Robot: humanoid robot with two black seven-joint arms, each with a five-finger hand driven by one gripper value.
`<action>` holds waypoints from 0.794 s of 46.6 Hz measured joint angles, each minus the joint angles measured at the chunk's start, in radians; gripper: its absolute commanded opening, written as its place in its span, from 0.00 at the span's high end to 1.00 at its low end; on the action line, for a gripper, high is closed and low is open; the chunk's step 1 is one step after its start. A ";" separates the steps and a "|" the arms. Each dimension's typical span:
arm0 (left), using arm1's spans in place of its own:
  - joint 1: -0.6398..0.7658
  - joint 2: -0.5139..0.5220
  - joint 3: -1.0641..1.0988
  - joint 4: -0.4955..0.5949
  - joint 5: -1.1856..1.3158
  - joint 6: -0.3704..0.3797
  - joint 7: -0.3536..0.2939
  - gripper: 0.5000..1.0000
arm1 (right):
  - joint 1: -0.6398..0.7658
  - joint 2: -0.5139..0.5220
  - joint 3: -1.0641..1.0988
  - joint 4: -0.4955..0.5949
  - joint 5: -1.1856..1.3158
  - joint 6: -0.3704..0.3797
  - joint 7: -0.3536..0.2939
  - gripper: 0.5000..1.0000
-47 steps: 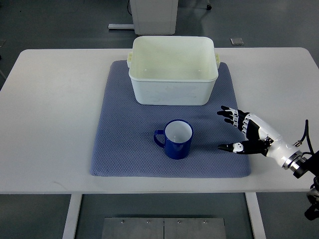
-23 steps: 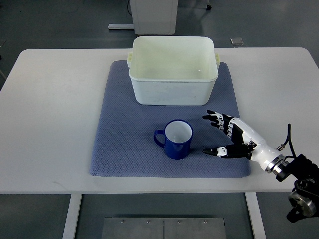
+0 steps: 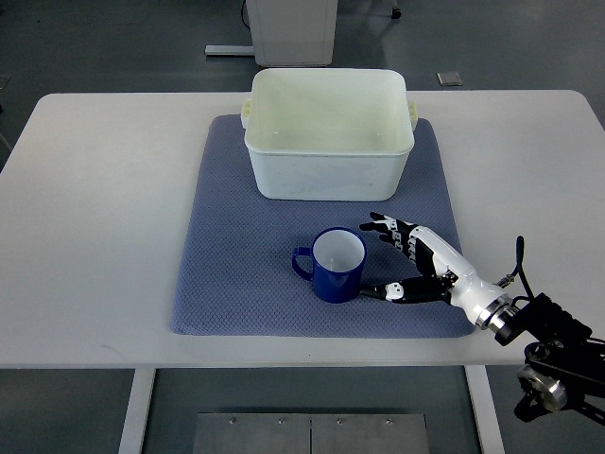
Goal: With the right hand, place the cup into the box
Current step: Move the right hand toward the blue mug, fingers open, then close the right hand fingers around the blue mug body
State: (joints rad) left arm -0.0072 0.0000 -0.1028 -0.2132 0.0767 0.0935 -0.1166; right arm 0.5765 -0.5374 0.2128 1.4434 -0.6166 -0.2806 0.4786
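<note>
A blue cup (image 3: 333, 265) with a white inside stands upright on the blue-grey mat (image 3: 236, 274), its handle pointing left. Behind it on the mat sits the white plastic box (image 3: 328, 132), with nothing in it. My right hand (image 3: 383, 260) reaches in from the lower right and is open. Its fingers (image 3: 389, 229) are spread just right of the cup's rim and its thumb (image 3: 388, 291) lies low near the cup's base, so the cup's right side is bracketed. I cannot tell if it touches the cup. The left arm does not show.
The mat lies on a white table (image 3: 104, 208). A white cabinet base (image 3: 293, 28) and a small grey floor plate (image 3: 450, 78) show beyond the table's far edge.
My right hand has moved left across the mat, from well right of the cup to right beside it, staying open. The cup and box have not moved.
</note>
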 measured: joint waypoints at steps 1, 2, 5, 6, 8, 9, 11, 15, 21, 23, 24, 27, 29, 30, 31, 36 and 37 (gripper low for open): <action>0.000 0.000 0.000 0.000 0.000 0.000 0.000 0.00 | 0.000 0.003 0.000 0.000 0.000 0.000 -0.001 0.00; 0.000 0.000 0.000 0.000 0.000 0.000 0.000 0.00 | 0.000 0.005 0.000 0.000 0.000 0.000 -0.001 0.00; 0.000 0.000 0.000 0.000 0.000 0.000 0.000 0.00 | 0.000 0.009 0.000 -0.001 0.001 -0.001 -0.006 0.00; 0.000 0.000 0.000 0.000 0.000 0.000 0.000 0.00 | 0.000 0.010 0.000 -0.002 0.001 -0.001 -0.008 0.00; -0.001 0.000 0.000 0.000 0.000 0.000 0.000 0.00 | 0.000 0.011 0.000 -0.002 0.003 -0.003 -0.014 0.00; 0.000 0.000 0.000 0.000 0.000 0.000 0.000 0.00 | 0.000 0.012 0.000 -0.002 0.003 -0.006 -0.014 0.00; 0.000 0.000 0.000 0.000 0.000 0.000 0.000 0.00 | 0.004 0.018 0.000 -0.002 0.004 -0.011 -0.016 0.00; 0.000 0.000 0.000 0.000 0.000 0.000 0.000 0.00 | 0.011 0.030 -0.001 -0.003 0.005 -0.017 -0.018 0.00; -0.001 0.000 0.000 0.000 0.000 0.000 0.000 0.00 | 0.015 0.042 -0.002 -0.007 0.007 -0.020 -0.028 0.00; 0.000 0.000 0.000 0.000 0.000 0.000 0.000 0.00 | 0.017 0.047 -0.003 -0.008 0.007 -0.020 -0.030 0.00; -0.001 0.000 0.000 0.000 0.000 0.000 0.000 0.00 | 0.017 0.048 -0.003 -0.009 0.008 -0.020 -0.030 0.00; 0.000 0.000 0.000 0.000 0.000 0.000 0.000 0.00 | 0.018 0.052 -0.003 -0.011 0.008 -0.020 -0.032 0.00; -0.001 0.000 0.000 0.000 0.000 0.000 0.000 0.00 | 0.018 0.054 -0.003 -0.011 0.009 -0.020 -0.032 0.00; -0.001 0.000 0.000 0.000 0.000 0.000 0.000 0.00 | 0.018 0.054 -0.003 -0.011 0.009 -0.020 -0.033 0.00; 0.000 0.000 0.000 0.000 0.000 0.000 0.000 0.00 | 0.018 0.054 -0.003 -0.011 0.009 -0.020 -0.035 0.00; 0.000 0.000 0.000 0.000 0.000 0.000 0.000 0.00 | 0.019 0.060 -0.003 -0.011 0.009 -0.020 -0.040 0.00; 0.000 0.000 0.000 0.000 0.000 0.000 0.000 0.00 | 0.021 0.063 -0.003 -0.012 0.009 -0.020 -0.040 0.00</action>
State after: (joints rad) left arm -0.0077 0.0000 -0.1028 -0.2132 0.0767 0.0936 -0.1166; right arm 0.5971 -0.4748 0.2101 1.4319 -0.6074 -0.3008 0.4389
